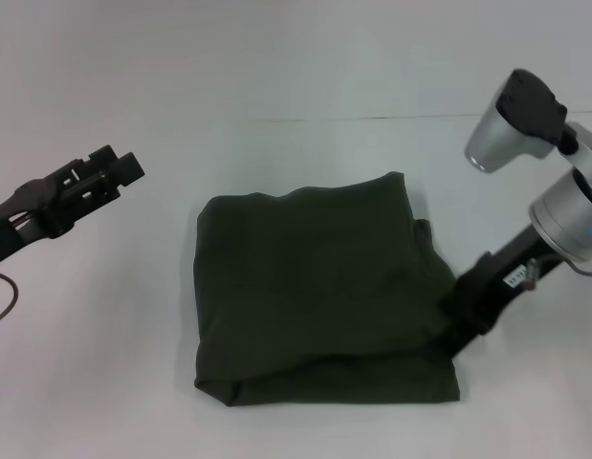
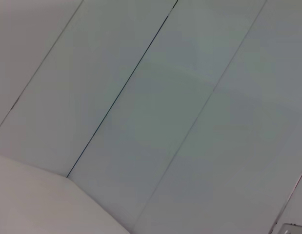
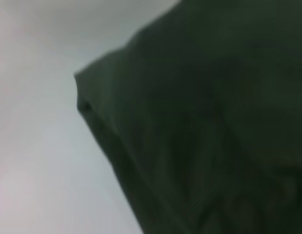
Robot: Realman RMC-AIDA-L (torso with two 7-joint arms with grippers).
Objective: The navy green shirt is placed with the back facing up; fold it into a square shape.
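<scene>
The navy green shirt (image 1: 319,292) lies folded into a rough square in the middle of the white table (image 1: 95,363), with layered edges along its near side. My right gripper (image 1: 460,308) is low at the shirt's right edge near the front corner, black against the dark cloth. Up close in the right wrist view, the shirt (image 3: 204,131) fills most of the picture and shows one folded corner. My left gripper (image 1: 114,172) hovers well to the left of the shirt, apart from it and with nothing in it. The left wrist view shows no shirt.
Bare white table surrounds the shirt on all sides. A thin seam (image 1: 372,119) runs across the far part of the table. The left wrist view shows only pale panels with dark seams (image 2: 121,90).
</scene>
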